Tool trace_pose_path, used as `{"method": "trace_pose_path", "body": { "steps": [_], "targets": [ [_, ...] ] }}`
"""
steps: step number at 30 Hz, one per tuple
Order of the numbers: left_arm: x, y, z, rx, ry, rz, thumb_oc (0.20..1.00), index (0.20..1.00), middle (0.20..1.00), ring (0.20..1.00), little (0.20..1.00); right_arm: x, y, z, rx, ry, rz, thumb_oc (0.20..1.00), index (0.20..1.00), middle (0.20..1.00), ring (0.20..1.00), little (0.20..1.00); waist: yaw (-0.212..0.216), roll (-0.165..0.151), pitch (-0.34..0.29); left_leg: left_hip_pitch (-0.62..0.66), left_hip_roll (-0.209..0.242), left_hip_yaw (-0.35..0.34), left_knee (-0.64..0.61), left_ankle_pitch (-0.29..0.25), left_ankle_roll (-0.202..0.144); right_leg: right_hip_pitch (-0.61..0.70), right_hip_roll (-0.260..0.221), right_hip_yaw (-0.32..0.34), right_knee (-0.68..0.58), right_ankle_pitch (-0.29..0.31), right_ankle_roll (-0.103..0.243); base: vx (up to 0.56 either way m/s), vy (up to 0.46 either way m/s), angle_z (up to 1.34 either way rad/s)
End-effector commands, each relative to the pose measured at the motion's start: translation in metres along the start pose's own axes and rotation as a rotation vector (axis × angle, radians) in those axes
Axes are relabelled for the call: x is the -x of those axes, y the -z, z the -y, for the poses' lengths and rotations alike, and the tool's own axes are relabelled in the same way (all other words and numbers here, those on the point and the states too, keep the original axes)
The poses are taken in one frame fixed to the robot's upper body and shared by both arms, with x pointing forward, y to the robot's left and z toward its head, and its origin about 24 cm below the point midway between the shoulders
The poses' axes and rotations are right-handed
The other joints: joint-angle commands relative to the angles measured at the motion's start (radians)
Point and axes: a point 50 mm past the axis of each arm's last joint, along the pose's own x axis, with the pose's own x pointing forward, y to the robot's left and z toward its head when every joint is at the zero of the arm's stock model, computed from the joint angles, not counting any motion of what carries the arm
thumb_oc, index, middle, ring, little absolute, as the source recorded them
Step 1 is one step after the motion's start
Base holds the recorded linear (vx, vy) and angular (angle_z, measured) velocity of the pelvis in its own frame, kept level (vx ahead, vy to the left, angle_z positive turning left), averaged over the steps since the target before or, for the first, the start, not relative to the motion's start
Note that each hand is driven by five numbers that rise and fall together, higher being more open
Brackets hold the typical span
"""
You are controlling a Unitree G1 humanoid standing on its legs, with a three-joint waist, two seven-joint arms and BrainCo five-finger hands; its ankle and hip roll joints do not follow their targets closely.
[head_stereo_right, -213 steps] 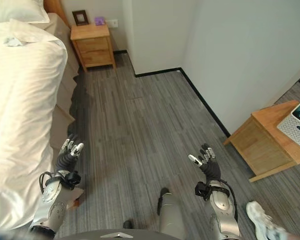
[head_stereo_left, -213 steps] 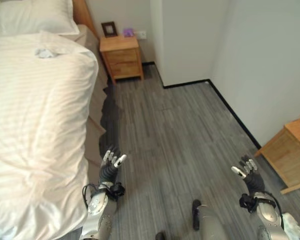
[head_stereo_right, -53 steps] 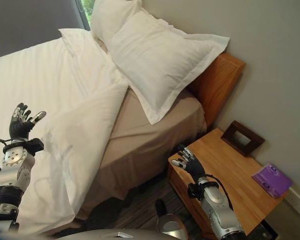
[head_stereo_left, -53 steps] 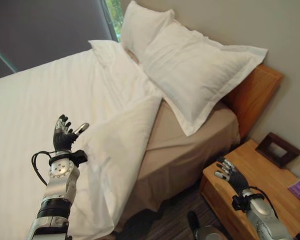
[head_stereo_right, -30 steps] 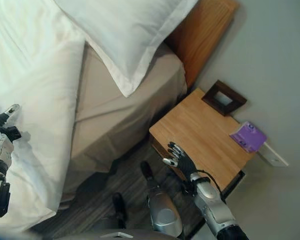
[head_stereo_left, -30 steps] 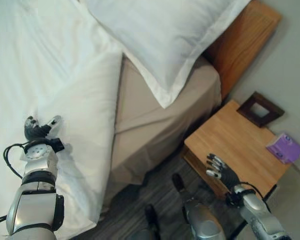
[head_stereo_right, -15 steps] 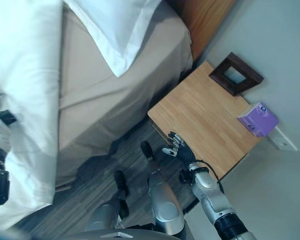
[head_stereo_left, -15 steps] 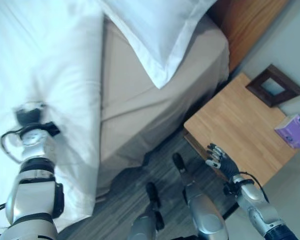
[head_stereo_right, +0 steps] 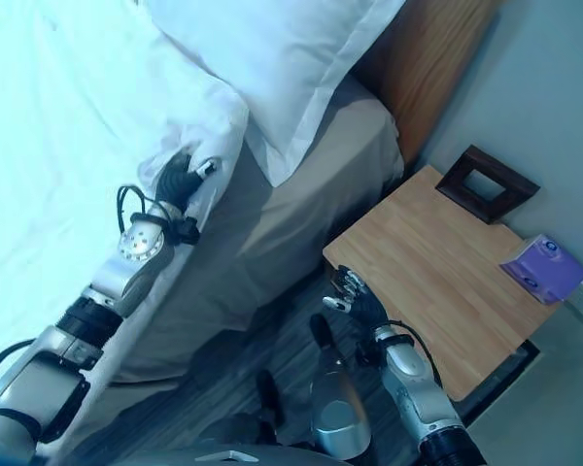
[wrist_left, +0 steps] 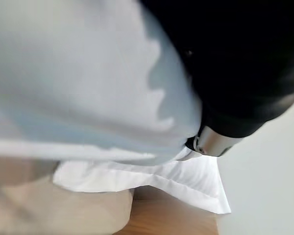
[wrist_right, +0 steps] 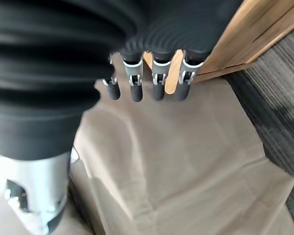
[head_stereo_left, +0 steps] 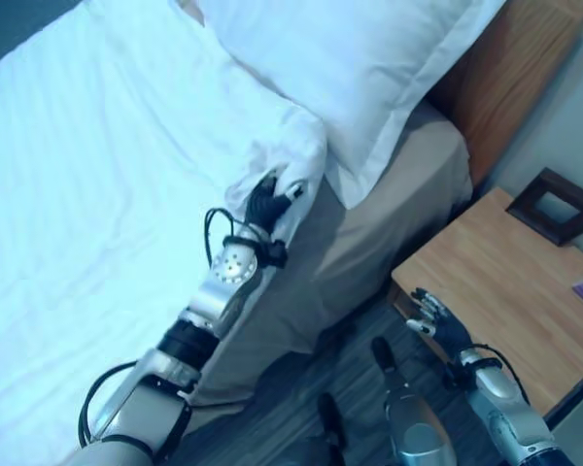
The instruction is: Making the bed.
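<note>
Left hand (head_stereo_left: 265,202) is now up at the top corner of the duvet (head_stereo_left: 97,194), right by the pillow (head_stereo_left: 369,68). A second ago it was over the duvet, well in from its side edge. Its fingers are buried in the bunched white cloth, gripping it. My guess is it's about to straighten that corner, which lies crumpled, with tan sheet (head_stereo_left: 369,233) showing below the pillow. Right hand (head_stereo_right: 358,301) hangs with fingers loosely apart, holding nothing, beside the nightstand (head_stereo_right: 437,262).
</note>
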Motion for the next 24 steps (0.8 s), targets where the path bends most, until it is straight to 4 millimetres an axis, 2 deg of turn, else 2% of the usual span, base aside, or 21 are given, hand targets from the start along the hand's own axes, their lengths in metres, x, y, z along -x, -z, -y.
{"method": "trace_pose_path", "body": {
  "steps": [1,2,3,4,6,8,11,13,15,17,18,19,21,22,24],
  "targets": [
    [-0.011,-0.024,0.049,0.082,0.282,0.120,0.200,0.200,0.200,0.200,0.200,0.012,0.008,-0.002,0.047,-0.041,-0.023,1.000,1.000,1.000,1.000,1.000,-0.067,-0.006,-0.103,-0.028,0.001,0.028,0.011,0.071,-0.028,0.082,-0.016,0.044,0.024,-0.110,0.052,0.01,0.040,-0.02],
    [0.001,0.001,0.055,0.093,0.322,0.019,0.479,0.479,0.479,0.479,0.479,0.015,0.010,0.000,0.056,-0.041,-0.034,1.000,1.000,1.000,1.000,1.000,-0.078,-0.002,-0.101,-0.023,0.001,0.037,0.011,0.068,-0.026,0.082,-0.016,0.055,0.024,-0.109,0.053,0.01,0.040,-0.05],
    [0.006,0.012,0.057,0.102,0.333,-0.030,0.956,0.956,0.956,0.956,0.956,0.016,0.010,0.001,0.059,-0.035,-0.039,1.000,1.000,1.000,1.000,1.000,-0.083,0.001,-0.099,-0.021,0.000,0.041,0.011,0.067,-0.025,0.083,-0.016,0.058,0.024,-0.109,0.053,0.01,0.052,-0.13],
    [0.010,0.021,0.059,0.103,0.346,-0.067,1.000,1.000,1.000,1.000,1.000,0.016,0.012,0.002,0.062,-0.035,-0.046,1.000,1.000,1.000,1.000,1.000,-0.085,0.003,-0.097,-0.019,0.000,0.046,0.011,0.066,-0.024,0.084,-0.016,0.062,0.023,-0.109,0.053,0.01,0.039,-0.24],
    [0.020,0.035,0.062,0.093,0.389,-0.133,1.000,1.000,1.000,1.000,1.000,0.016,0.013,0.003,0.056,-0.031,-0.054,1.000,1.000,1.000,1.000,1.000,-0.090,0.010,-0.093,-0.015,-0.001,0.053,0.011,0.065,-0.023,0.086,-0.016,0.069,0.024,-0.109,0.053,0.01,0.043,-0.19],
    [0.022,0.037,0.062,0.090,0.404,-0.141,1.000,1.000,1.000,1.000,1.000,0.016,0.013,0.003,0.053,-0.032,-0.058,1.000,1.000,1.000,1.000,1.000,-0.092,0.012,-0.092,-0.014,-0.001,0.055,0.011,0.065,-0.022,0.087,-0.018,0.071,0.024,-0.109,0.052,0.01,0.025,-0.12],
    [0.026,0.034,0.059,0.099,0.429,-0.131,1.000,1.000,1.000,1.000,1.000,0.016,0.015,0.004,0.048,-0.037,-0.069,1.000,1.000,1.000,1.000,1.000,-0.092,0.021,-0.094,-0.009,-0.004,0.055,0.011,0.064,-0.021,0.093,-0.019,0.072,0.024,-0.111,0.052,0.02,0.013,-0.15],
    [0.025,0.021,0.059,0.138,0.430,-0.080,1.000,1.000,1.000,1.000,1.000,0.017,0.018,0.004,0.047,-0.043,-0.080,1.000,1.000,1.000,1.000,1.000,-0.084,0.028,-0.101,-0.004,-0.007,0.046,0.011,0.064,-0.019,0.104,-0.024,0.064,0.025,-0.115,0.049,0.02,-0.003,0.02],
    [0.022,-0.001,0.059,0.173,0.441,0.008,1.000,1.000,1.000,1.000,1.000,0.019,0.020,0.005,0.047,-0.035,-0.088,1.000,1.000,1.000,1.000,1.000,-0.074,0.033,-0.105,-0.001,-0.009,0.034,0.011,0.066,-0.018,0.112,-0.027,0.055,0.026,-0.119,0.046,0.01,-0.013,0.02],
    [0.023,-0.036,0.056,0.248,0.491,0.146,1.000,1.000,1.000,1.000,1.000,0.021,0.021,0.008,0.044,-0.023,-0.090,1.000,1.000,1.000,1.000,1.000,-0.060,0.037,-0.113,0.000,-0.012,0.018,0.011,0.070,-0.018,0.123,-0.032,0.042,0.024,-0.122,0.046,0.02,-0.034,0.09],
    [0.026,-0.066,0.049,0.321,0.500,0.270,1.000,1.000,1.000,1.000,1.000,0.023,0.023,0.011,0.041,-0.008,-0.089,1.000,1.000,1.000,1.000,1.000,-0.046,0.038,-0.122,0.003,-0.015,0.005,0.011,0.072,-0.018,0.134,-0.037,0.029,0.022,-0.126,0.046,0.02,-0.027,0.19],
    [0.026,-0.066,0.049,0.321,0.499,0.270,1.000,1.000,1.000,1.000,1.000,0.023,0.023,0.011,0.041,-0.008,-0.089,1.000,1.000,1.000,1.000,1.000,-0.047,0.037,-0.122,0.003,-0.015,0.004,0.011,0.072,-0.018,0.135,-0.037,0.028,0.022,-0.126,0.046,0.02,-0.025,0.21],
    [0.032,-0.105,0.032,0.384,0.490,0.458,1.000,1.000,1.000,1.000,1.000,0.025,0.027,0.016,-0.038,0.040,-0.083,1.000,1.000,1.000,1.000,1.000,-0.026,0.034,-0.134,0.010,-0.018,-0.010,0.011,0.070,-0.019,0.151,-0.040,0.014,0.019,-0.133,0.047,0.02,-0.027,0.18],
    [0.033,-0.107,0.030,0.422,0.461,0.485,1.000,1.000,1.000,1.000,1.000,0.025,0.028,0.016,-0.055,0.045,-0.081,1.000,1.000,1.000,1.000,1.000,-0.021,0.032,-0.142,0.009,-0.018,-0.013,0.011,0.071,-0.019,0.152,-0.041,0.010,0.018,-0.131,0.047,0.03,-0.037,0.20],
    [0.038,-0.123,0.013,0.444,0.397,0.594,1.000,1.000,1.000,1.000,1.000,0.024,0.027,0.021,-0.108,0.089,-0.060,1.000,1.000,1.000,1.000,1.000,-0.004,0.026,-0.156,0.014,-0.019,-0.022,0.011,0.069,-0.019,0.164,-0.042,0.003,0.016,-0.135,0.046,0.03,-0.037,0.18]
  ]
}}
